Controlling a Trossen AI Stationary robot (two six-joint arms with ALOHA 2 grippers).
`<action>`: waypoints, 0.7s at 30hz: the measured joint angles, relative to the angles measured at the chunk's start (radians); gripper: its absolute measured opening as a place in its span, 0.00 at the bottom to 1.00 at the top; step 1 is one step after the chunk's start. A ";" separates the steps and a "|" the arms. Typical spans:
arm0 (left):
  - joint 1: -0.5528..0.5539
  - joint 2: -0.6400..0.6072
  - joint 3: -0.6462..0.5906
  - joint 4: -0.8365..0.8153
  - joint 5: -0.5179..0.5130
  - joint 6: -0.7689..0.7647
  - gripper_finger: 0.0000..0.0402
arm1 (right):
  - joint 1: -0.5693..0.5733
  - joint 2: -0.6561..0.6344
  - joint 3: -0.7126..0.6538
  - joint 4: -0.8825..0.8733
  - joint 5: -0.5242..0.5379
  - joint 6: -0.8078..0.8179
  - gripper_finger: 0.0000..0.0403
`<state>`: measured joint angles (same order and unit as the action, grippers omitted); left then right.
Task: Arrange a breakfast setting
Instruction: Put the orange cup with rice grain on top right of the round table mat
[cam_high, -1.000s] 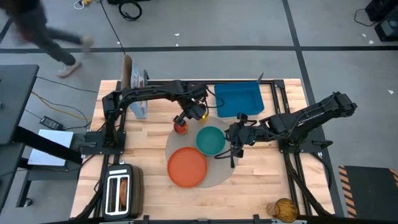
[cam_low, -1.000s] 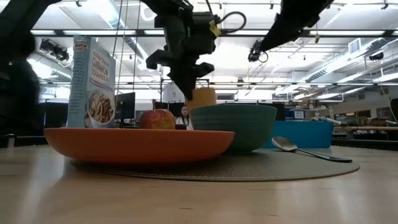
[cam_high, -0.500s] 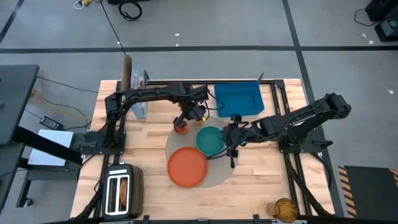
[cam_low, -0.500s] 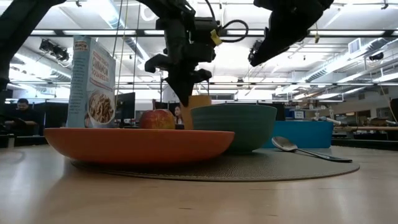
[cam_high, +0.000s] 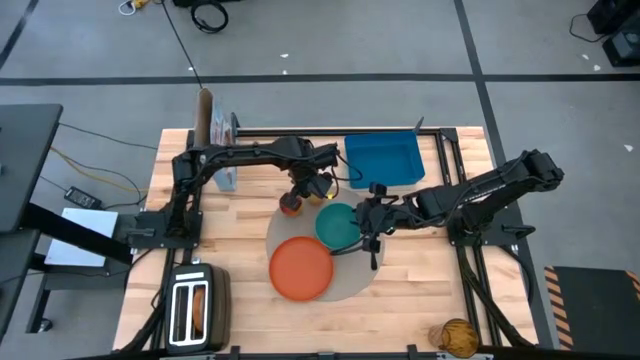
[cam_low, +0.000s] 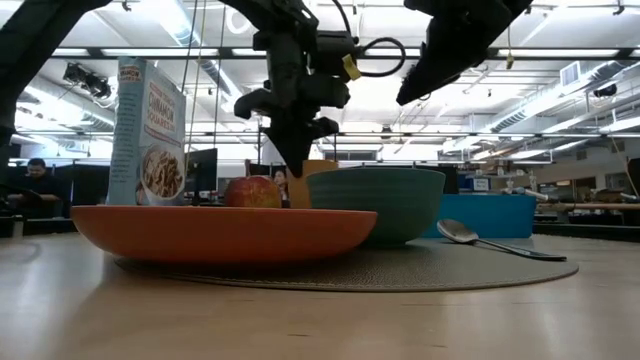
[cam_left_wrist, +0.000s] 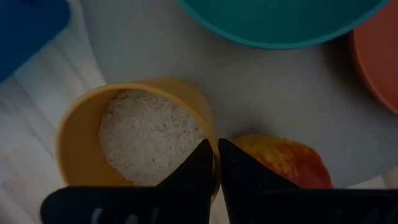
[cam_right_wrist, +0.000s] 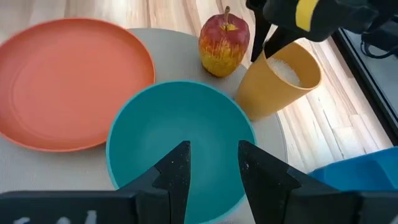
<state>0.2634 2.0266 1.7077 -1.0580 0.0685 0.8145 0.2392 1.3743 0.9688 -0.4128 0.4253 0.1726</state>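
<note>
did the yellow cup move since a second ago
Yes. In the low view the yellow cup, pinched by the left end effector, has sunk behind the teal bowl rim.

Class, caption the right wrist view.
Left gripper pinches yellow cup rim beside apple, behind teal bowl.

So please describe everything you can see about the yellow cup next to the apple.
The yellow cup is a small, plain, matte cup that looks like plastic, filled with white grains that look like rice. It is tilted, not upright. It sits at the edge of the round grey mat, between the red apple and the teal bowl; its base does not touch the bowl. The left gripper pinches the cup's rim, jaws nearly closed, one inside and one outside.
</note>
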 joint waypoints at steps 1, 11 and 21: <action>0.000 0.000 0.000 0.001 -0.008 -0.018 0.10 | -0.003 0.000 0.000 0.001 0.000 0.008 0.35; 0.000 -0.009 0.000 -0.016 -0.022 -0.080 0.33 | -0.067 0.000 0.000 0.029 -0.079 -0.054 0.42; 0.009 -0.103 0.000 -0.049 -0.027 -0.113 0.36 | -0.149 0.016 0.000 0.084 -0.113 -0.189 0.49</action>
<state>0.2722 1.9240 1.7081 -1.1069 0.0411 0.7018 0.0905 1.3907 0.9688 -0.3290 0.3128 -0.0162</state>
